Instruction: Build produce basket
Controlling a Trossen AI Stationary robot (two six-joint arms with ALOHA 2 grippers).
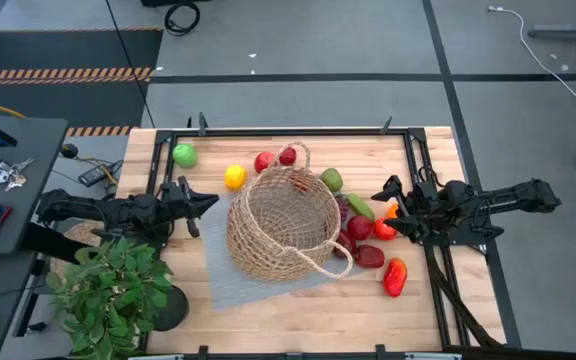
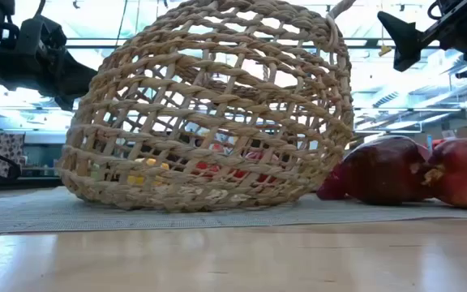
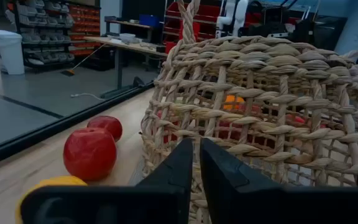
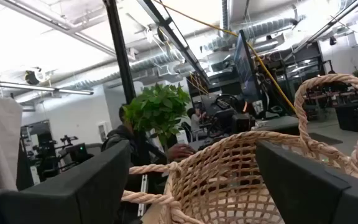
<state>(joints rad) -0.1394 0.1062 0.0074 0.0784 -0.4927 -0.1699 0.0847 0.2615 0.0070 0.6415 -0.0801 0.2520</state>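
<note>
The tan wicker basket [image 1: 283,222] stands with its bottom on a grey mat [image 1: 218,275] at mid table and holds no produce; it also shows in the low view [image 2: 209,113]. My left gripper [image 1: 213,200] is shut, level, just left of the basket's wall [image 3: 241,112]; whether it touches the wall, I cannot tell. My right gripper [image 1: 383,207] is open and empty, raised over the produce to the right of the basket [image 4: 229,180]. A green apple [image 1: 184,154], a lemon [image 1: 235,177] and two red apples [image 1: 264,161] lie behind the basket.
A green pear [image 1: 332,180], dark red pieces [image 1: 359,227] and a red pepper [image 1: 395,277] lie right of the basket. A leafy potted plant [image 1: 113,290] stands at the near left corner. A person shows beyond the table in the right wrist view [image 4: 129,143].
</note>
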